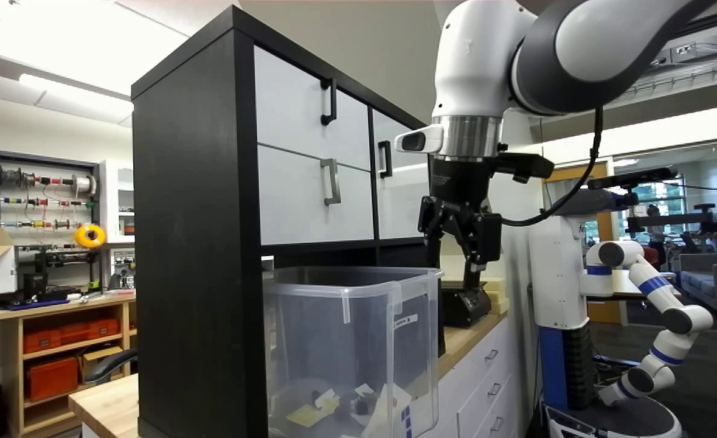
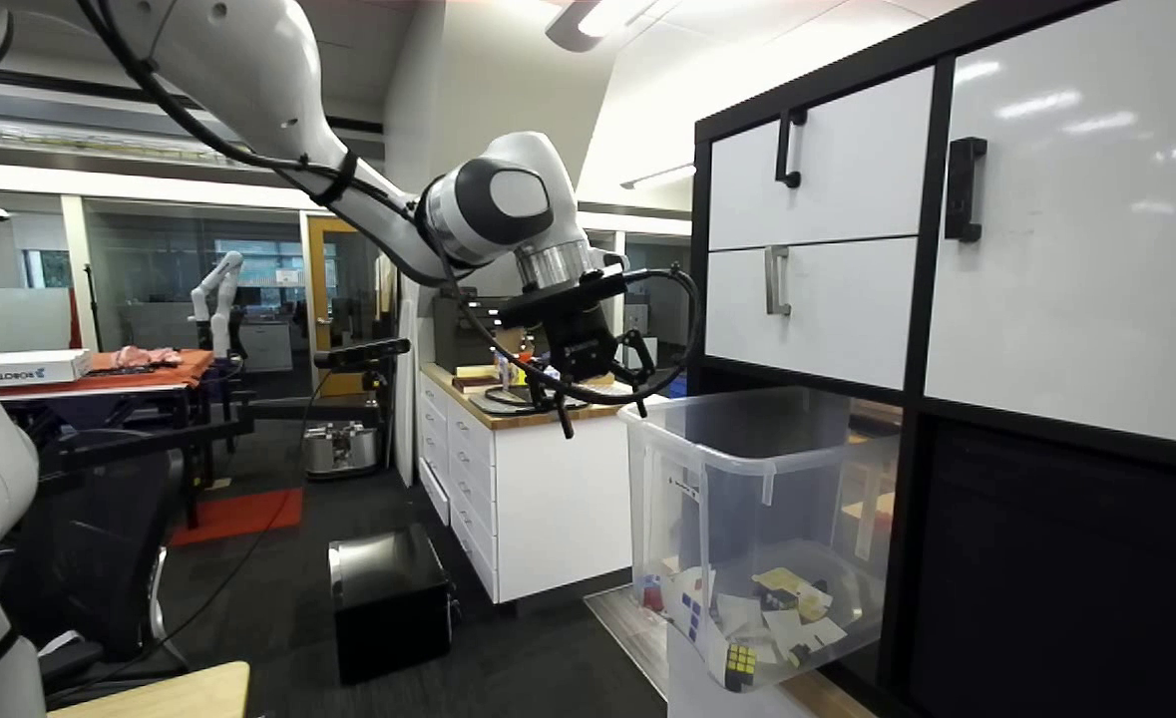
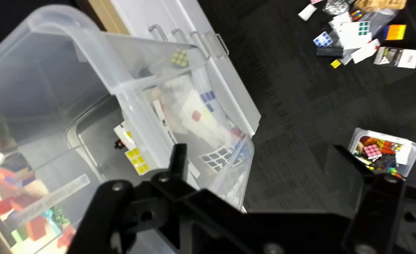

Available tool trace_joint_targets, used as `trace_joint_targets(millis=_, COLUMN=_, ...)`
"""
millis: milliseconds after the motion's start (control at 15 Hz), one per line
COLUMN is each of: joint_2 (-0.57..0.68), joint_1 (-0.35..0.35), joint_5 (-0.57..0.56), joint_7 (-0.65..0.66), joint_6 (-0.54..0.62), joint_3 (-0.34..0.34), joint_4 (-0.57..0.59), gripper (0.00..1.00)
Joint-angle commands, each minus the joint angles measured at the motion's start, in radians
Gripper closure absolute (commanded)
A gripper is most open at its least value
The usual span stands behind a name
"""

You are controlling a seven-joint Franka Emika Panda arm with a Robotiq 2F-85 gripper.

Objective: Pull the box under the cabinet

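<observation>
The box [image 1: 328, 347] is a large translucent bin with paper scraps and small cubes inside. It sits in the lower opening of the cabinet and sticks out in front of it, also in another exterior view [image 2: 747, 499]. The cabinet [image 1: 188, 243] is black with white drawer fronts, also in another exterior view [image 2: 817, 319]. My gripper [image 1: 453, 274] points down, open and empty, beside the box's outer rim corner, also in another exterior view [image 2: 604, 419]. In the wrist view, the left finger of the gripper [image 3: 260, 150] overlaps the box wall [image 3: 98, 60]; I cannot tell whether they touch.
A white drawer counter [image 2: 568, 499] with a wooden top stands past the box. A black case [image 2: 388, 598] stands on the floor. Another robot [image 1: 553, 274] stands behind my arm. A small bin of cubes [image 3: 409, 165] and loose items [image 3: 352, 35] lie on the floor.
</observation>
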Motion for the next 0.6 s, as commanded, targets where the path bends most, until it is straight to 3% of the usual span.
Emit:
trace_joint_targets(millis=0, joint_2=0.020, joint_1=0.003, joint_5=0.087, joint_7=0.024, joint_6=-0.167, joint_3=-0.017, joint_4=0.082, gripper=0.00)
trace_joint_targets(millis=267, joint_2=0.027, joint_1=-0.007, joint_5=0.191, joint_7=0.051, joint_6=-0.256, joint_3=-0.043, joint_4=0.114, gripper=0.00)
trace_joint_targets(millis=533, joint_2=0.019, joint_1=-0.018, joint_5=0.235, joint_7=0.082, joint_6=-0.266, joint_3=-0.062, joint_4=0.099, gripper=0.00)
